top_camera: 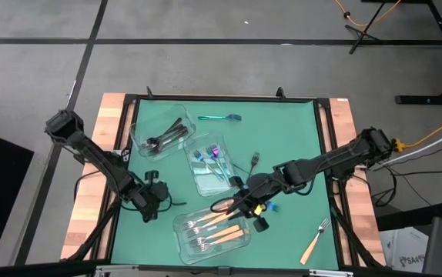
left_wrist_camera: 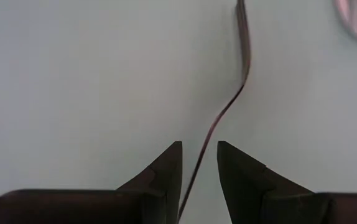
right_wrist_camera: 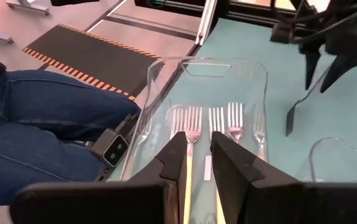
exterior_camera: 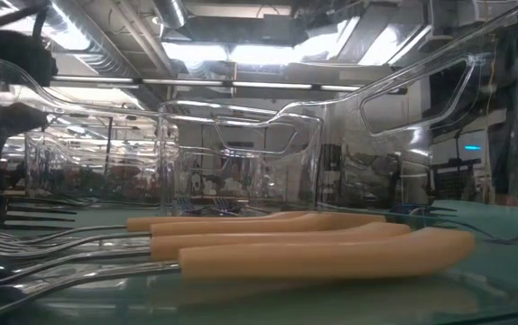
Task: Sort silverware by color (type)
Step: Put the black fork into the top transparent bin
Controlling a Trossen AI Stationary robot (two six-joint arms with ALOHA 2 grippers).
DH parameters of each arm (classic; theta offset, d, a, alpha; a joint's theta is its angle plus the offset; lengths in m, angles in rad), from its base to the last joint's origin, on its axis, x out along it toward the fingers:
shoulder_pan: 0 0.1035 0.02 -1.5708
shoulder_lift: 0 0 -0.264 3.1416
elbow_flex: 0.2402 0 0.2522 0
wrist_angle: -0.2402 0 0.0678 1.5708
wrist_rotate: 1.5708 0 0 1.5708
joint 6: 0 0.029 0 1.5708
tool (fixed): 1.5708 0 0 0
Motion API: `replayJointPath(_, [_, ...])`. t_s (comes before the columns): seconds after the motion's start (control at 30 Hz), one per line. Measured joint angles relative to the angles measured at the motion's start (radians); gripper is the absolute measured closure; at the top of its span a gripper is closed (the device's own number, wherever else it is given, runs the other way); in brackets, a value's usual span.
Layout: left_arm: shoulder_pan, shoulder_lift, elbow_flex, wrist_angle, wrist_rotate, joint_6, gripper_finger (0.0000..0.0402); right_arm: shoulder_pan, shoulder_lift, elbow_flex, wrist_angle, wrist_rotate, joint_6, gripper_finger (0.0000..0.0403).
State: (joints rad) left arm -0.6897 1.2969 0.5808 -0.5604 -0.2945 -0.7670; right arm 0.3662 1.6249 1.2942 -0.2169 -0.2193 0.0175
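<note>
Green tabletop holds three clear boxes. Right hand is part open over the front box of orange-handled forks. Left hand is part open over a thin black fork on the mat, beside that box.

— containers on the mat?
— three. far left container holds utensils; middle container holds another group; near container holds forks lying side by side.
— loose pieces?
— one utensil near the far edge, behind the middle container; one fork in the near right corner, well apart from the containers.
</note>
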Motion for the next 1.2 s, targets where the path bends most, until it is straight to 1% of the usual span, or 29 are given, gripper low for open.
replayJointPath(0.3, [0.000,0.089,0.000,0.001,0.000,0.018,0.0308,0.000,0.000,0.000,-0.014,0.002,0.000,0.0340])
replayJointPath(0.47, [0.000,0.106,0.002,0.005,-0.003,0.011,0.0308,0.000,0.000,0.000,-0.026,0.013,0.000,0.0340])
replayJointPath(0.57, [0.000,0.107,0.002,0.011,-0.003,0.010,0.0312,0.000,-0.016,0.000,-0.055,0.056,-0.001,0.0340])
replayJointPath(0.63, [0.000,0.107,0.002,0.015,-0.001,0.010,0.0322,0.000,-0.039,0.000,-0.081,0.090,-0.001,0.0340])
replayJointPath(0.9, [0.000,0.108,0.001,0.027,0.000,0.002,0.0392,0.000,-0.144,0.001,-0.216,0.178,-0.023,0.0340])
replayJointPath(1.1, [0.000,0.111,0.011,0.032,-0.014,-0.125,0.0395,0.000,-0.216,0.001,-0.234,0.287,-0.024,0.0340])
replayJointPath(1.2, [0.001,0.112,0.033,0.032,-0.065,-0.187,0.0398,0.000,-0.241,0.001,-0.233,0.356,-0.017,0.0340])
